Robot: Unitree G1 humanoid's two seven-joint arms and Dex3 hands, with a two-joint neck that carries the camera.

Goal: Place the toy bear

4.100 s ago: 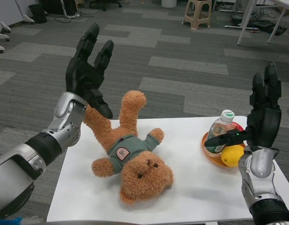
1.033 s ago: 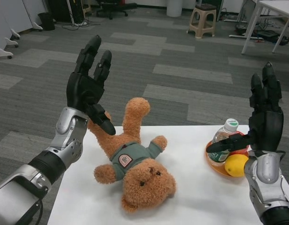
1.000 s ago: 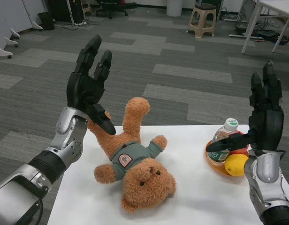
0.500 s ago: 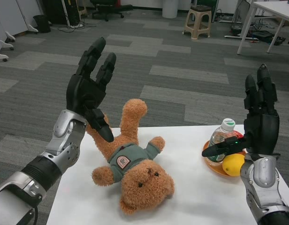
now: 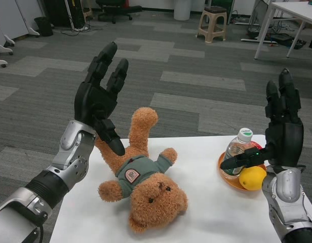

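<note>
Little has moved: both hands, left hand (image 5: 99, 98) and right hand (image 5: 281, 130), stay raised, spread wide, empty. Toy bear (image 5: 141, 176) looks soft, light; grasp its torso.

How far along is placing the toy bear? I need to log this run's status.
The toy bear already lies on its back on the white table, head nearest the camera, so the placing looks done. Nothing is in hand: the left hand and the right hand are both raised with fingers apart. Little looks left, perhaps lowering the arms.
</note>
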